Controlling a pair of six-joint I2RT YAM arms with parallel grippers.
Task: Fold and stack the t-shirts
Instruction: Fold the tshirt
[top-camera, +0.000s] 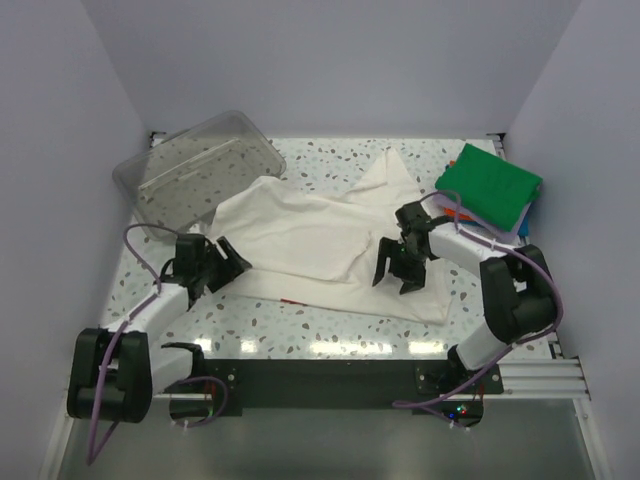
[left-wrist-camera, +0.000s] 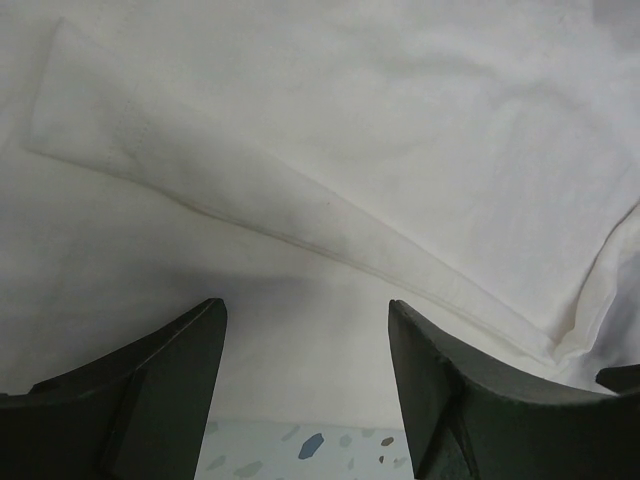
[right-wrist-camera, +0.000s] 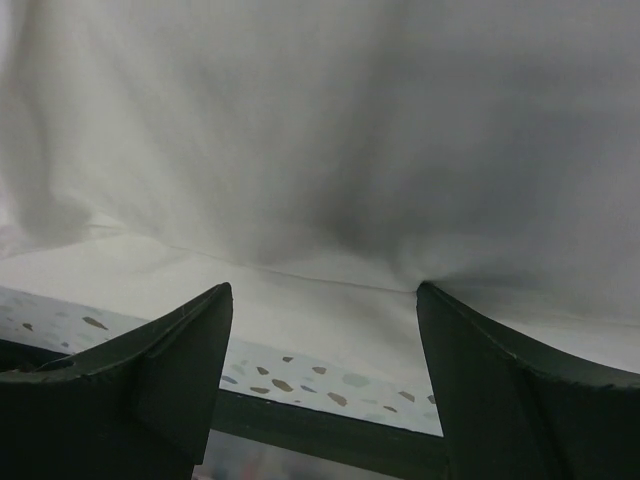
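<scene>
Top external view: a cream-white t-shirt (top-camera: 320, 245) lies across the middle of the speckled table (top-camera: 330, 330), partly folded, with rumpled layers and one corner peaking toward the far edge. Its far-left part lies right beside a clear plastic tub (top-camera: 200, 165), which sits tilted in the far-left corner. Whether cloth and tub touch cannot be told. At the far right, right beside the loose shirt's body, sits a stack of folded shirts with a green t-shirt (top-camera: 488, 183) on top and coloured edges showing under it.

The left gripper (top-camera: 228, 262) sits at the shirt's near-left edge. Its wrist camera shows both fingers (left-wrist-camera: 150, 390) spread apart with nothing between them, and a folded seam of cream cloth just ahead. The right gripper (top-camera: 398, 272) hangs over the shirt's right half. Its fingers (right-wrist-camera: 150, 370) are also parted and hold nothing — only cloth lies beyond them.

The fold looks unfinished, and the shirt is not yet on the stack. To do this step well, each arm should probably pinch an edge at matching points, taking every layer there rather than only the top one. Lifting both sides together, keeping the cloth lightly taut, would help the fold land flat — and pulling away from the tub would avoid snagging it.
</scene>
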